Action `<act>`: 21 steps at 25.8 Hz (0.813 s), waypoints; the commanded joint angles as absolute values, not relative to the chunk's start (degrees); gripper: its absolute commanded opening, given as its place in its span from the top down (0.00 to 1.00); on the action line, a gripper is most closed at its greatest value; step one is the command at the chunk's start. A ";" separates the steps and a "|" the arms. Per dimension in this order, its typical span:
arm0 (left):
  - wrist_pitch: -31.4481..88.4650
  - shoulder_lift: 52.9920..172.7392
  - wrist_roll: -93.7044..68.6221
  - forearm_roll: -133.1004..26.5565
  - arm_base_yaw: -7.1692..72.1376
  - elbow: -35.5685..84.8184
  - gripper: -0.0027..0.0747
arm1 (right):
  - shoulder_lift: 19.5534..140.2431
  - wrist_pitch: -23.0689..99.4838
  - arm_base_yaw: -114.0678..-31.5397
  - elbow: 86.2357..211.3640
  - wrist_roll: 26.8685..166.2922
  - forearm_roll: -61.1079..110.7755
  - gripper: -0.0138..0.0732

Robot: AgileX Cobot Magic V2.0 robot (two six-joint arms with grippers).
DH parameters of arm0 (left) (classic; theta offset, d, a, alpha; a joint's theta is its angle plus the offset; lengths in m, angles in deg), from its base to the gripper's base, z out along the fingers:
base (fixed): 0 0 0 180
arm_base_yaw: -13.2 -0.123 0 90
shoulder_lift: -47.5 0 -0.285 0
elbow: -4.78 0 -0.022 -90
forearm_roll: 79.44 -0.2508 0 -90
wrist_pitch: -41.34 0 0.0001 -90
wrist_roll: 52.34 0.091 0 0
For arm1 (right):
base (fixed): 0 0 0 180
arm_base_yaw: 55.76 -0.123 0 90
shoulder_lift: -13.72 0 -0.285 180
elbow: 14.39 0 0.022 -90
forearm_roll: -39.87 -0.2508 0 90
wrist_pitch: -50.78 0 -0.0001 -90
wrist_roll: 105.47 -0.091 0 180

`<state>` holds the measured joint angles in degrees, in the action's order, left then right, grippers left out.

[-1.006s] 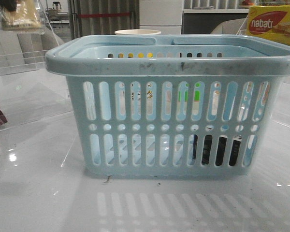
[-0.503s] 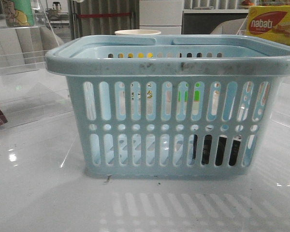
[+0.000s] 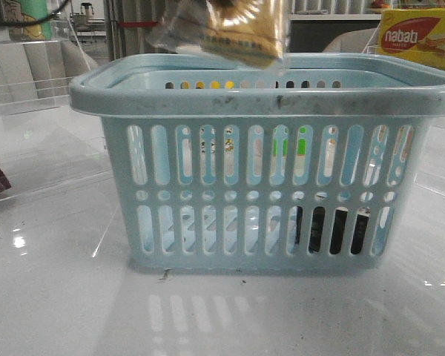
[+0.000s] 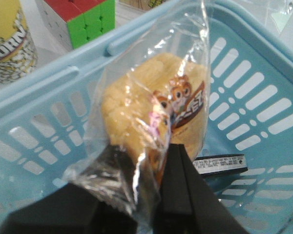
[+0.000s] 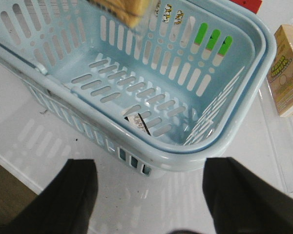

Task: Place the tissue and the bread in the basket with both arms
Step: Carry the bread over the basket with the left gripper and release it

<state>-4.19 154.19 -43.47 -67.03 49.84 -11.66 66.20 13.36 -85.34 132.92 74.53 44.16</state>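
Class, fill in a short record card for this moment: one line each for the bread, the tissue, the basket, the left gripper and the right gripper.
bread: in its clear bag, held above the basket opening
tissue: dark pack on the basket floor
basket: light blue, upright on the table
left gripper: shut on the bread bag
right gripper: open, holding nothing, just outside the basket

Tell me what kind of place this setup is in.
Likely a lab or office test room, not a home: a glossy white table with clear acrylic barriers, cabinets behind, and props like a nabati box and a puzzle cube around the basket.
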 commanded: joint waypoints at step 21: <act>-4.59 148.53 -42.02 -64.96 50.91 -13.94 0.38 | 65.94 17.20 -85.23 134.45 74.96 44.50 0.20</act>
